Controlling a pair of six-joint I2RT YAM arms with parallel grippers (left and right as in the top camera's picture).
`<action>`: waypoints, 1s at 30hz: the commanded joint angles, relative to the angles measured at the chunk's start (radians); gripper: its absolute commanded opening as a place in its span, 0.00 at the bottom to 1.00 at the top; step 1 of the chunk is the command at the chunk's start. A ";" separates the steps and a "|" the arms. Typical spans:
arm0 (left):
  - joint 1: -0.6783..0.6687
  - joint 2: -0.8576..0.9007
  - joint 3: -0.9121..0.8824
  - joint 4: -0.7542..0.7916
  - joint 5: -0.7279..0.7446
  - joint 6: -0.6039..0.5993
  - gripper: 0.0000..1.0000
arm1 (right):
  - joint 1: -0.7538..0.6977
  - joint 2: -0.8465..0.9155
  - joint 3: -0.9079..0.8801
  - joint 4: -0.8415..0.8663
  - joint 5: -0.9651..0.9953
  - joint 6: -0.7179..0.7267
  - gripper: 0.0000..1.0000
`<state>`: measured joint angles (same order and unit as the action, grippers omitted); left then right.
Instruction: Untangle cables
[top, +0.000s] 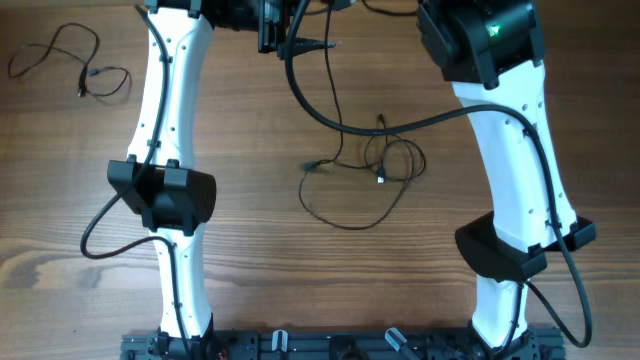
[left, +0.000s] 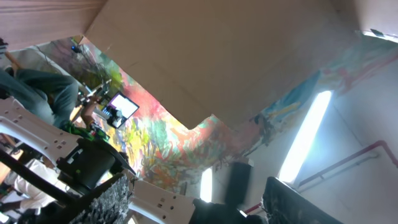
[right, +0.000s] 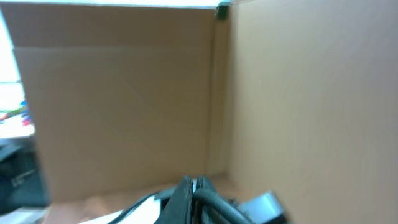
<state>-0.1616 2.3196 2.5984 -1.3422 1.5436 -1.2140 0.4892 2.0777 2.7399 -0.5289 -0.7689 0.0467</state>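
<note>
On the wooden table (top: 250, 290), cables (top: 352, 178) lie near the left end effector (top: 306, 44).

Right gripper (right: 191, 186) blurred, grip unreadable. Cables (top: 384, 168): plug ends small but visible from overhead.

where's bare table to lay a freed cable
Free: table between left arm and right arm, base-side of the tangled cables; the corner outside the left arm's elbow. Crowded: the tangle itself, and far left, where a separate cable lies.
</note>
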 joint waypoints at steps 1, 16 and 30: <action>0.015 -0.027 0.005 0.001 0.025 -0.008 0.75 | -0.009 0.011 0.007 0.073 0.088 -0.014 0.04; 0.015 -0.027 0.005 0.000 0.008 -0.094 0.72 | 0.063 0.065 0.006 0.081 0.368 0.008 0.04; -0.039 -0.027 0.005 0.008 -0.111 -0.126 0.04 | 0.074 0.065 0.007 0.095 0.454 0.098 0.04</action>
<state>-0.2031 2.3196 2.5984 -1.3361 1.5177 -1.3403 0.5587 2.1403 2.7399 -0.4438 -0.3096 0.1120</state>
